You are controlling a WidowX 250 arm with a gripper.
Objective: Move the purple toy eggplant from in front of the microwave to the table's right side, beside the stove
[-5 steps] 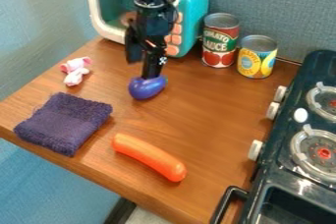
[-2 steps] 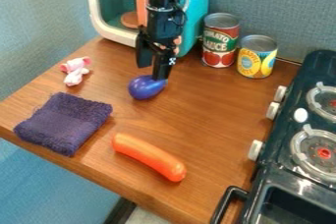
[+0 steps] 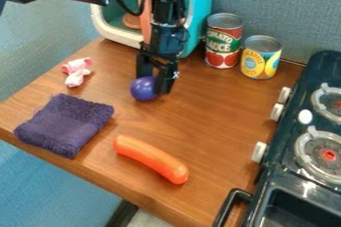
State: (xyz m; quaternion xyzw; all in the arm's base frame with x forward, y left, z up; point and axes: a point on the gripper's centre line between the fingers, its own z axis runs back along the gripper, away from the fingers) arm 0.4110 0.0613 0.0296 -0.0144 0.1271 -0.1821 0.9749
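The black gripper [image 3: 154, 82] hangs from above, low over the wooden counter [image 3: 206, 131] in front of the turquoise toy microwave. Its fingers are apart, one at the back left and the other at the right side of a shiny purple toy [image 3: 143, 89]. The purple toy rests on the counter, and its right end is hidden by the right finger. Whether the fingers touch it, I cannot tell.
Behind the gripper is the microwave [image 3: 198, 9], with a red can [image 3: 224, 42] and a yellow can [image 3: 260, 57] right of it. A pink-white toy [image 3: 77, 71], dark purple cloth [image 3: 65, 124] and orange sausage-like toy [image 3: 151, 159] lie about. The stove [image 3: 293, 146] stands right.
The gripper has moved down and turned, and its fingers now stand visibly apart around the purple toy. More of the arm has come in at the upper left. The purple toy looks unmoved.
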